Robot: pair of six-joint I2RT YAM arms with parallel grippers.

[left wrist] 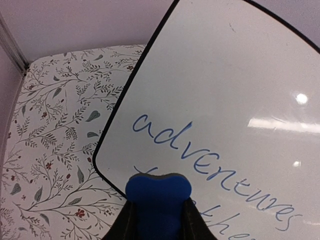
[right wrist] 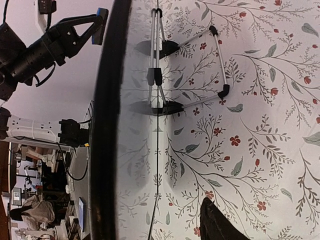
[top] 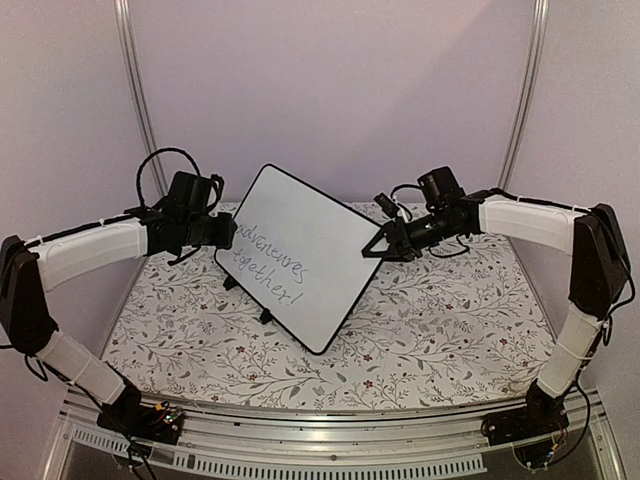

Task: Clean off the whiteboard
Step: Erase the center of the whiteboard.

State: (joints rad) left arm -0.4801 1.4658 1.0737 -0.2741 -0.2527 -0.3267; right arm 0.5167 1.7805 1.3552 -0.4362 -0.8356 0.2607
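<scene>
L pincer [left wrist: 157,210] was closed on a blue eraser [left wrist: 157,192], fingers pressed against both its sides. Eraser's rounded end pointed at the board [left wrist: 225,90], at the lower L part of its face, near the black frame [left wrist: 116,120] and just below the start of the writing [left wrist: 200,160]. Contact between eraser and board could not be confirmed from any view.

Board stood at ctr of the counter [left wrist: 50,140], between the two pincers, propped up and leaning back on a wire stand [right wrist: 220,65] w/ black feet. In the top view it sat skewed, one rounded corner toward the arm bases. Face was glossy white w/ light glare. Writing read "adventures" over "together!", blue in the L wrist view, both lines intact.

R pincer [top: 378,245] was at the board's R edge, near the upper corner. R wrist view looked along that edge, w/ only one finger [right wrist: 220,225] showing, on the rear side of the board over the floral counter. Second finger not visible. This pincer was partly spread, not clamped on the edge.

Counter carried a floral-print cover. Plain pale wall [top: 330,90] behind.
</scene>
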